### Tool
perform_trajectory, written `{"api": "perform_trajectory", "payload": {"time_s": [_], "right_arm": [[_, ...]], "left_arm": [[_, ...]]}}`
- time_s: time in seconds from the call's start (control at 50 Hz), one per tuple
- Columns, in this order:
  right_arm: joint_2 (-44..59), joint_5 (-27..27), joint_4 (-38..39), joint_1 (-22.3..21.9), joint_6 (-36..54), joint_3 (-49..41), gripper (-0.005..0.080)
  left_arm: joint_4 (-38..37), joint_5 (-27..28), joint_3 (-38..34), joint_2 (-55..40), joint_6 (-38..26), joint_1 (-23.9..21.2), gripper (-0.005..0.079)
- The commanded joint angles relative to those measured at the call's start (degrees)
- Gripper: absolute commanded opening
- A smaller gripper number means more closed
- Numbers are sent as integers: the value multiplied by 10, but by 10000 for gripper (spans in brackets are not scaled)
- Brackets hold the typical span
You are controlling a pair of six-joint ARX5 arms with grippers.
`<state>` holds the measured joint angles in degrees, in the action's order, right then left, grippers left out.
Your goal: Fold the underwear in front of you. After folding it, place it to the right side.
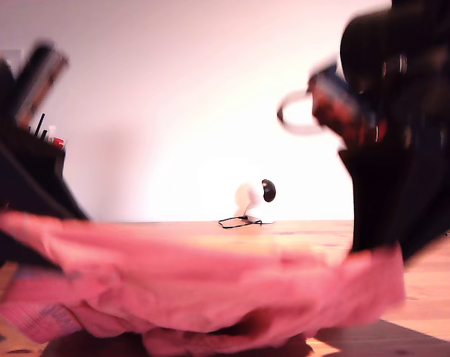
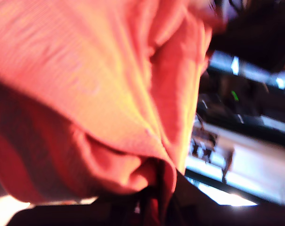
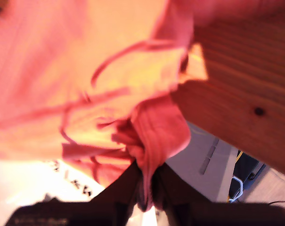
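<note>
In the exterior view, at about nine o'clock, a dark arm [image 1: 20, 171] comes in from that view's left edge and meets the raised end of the underwear [image 1: 202, 286]. The coral-red cloth then stretches across the lower half of the frame, held up at both ends and sagging in the middle, with its lowest folds bunched around six o'clock over the wooden table [image 1: 425, 297]. Behind it, near the centre and against the pale wall, stands a small white camera [image 1: 256, 197] with a thin black cable. At about three o'clock a second dark, blurred arm [image 1: 403, 141] reaches down to the cloth's other end.

In the first wrist view, my first gripper [image 2: 154, 207] has its jaws pinched on a fold of the underwear, which fills most of the picture. In the second wrist view, my second gripper [image 3: 147, 197] likewise clamps a bunched edge of the cloth; both views are soft, so which arm is which probably cannot be settled
</note>
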<state>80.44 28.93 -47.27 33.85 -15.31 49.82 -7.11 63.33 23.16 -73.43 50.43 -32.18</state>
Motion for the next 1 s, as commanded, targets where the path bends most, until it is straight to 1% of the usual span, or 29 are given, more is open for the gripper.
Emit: {"api": "perform_trajectory", "payload": {"time_s": [0.0, 0.08, 0.32, 0.5, 0.68, 0.8, 0.98], "right_arm": [[-3, -10, -2, -2, 6, 25, -13], [-2, -14, -1, -2, 9, 48, -13], [22, -68, 2, -2, 23, 85, -13], [65, -80, 24, -3, 31, 96, -13], [94, -92, 44, -3, 32, 133, -13], [111, -105, 47, -5, 39, 169, -13], [152, -114, 54, -10, 50, 208, -13]], "left_arm": [[-1, 9, 1, 5, -5, 0, -19], [4, 3, 1, 5, -5, 7, -19], [39, -21, 2, 5, -5, 43, -19], [60, -23, 3, 5, -3, 86, -19], [72, -31, 3, 4, -3, 134, -19], [98, -45, 3, 4, -2, 162, -19], [133, -90, 3, 4, 6, 189, -19]]}}
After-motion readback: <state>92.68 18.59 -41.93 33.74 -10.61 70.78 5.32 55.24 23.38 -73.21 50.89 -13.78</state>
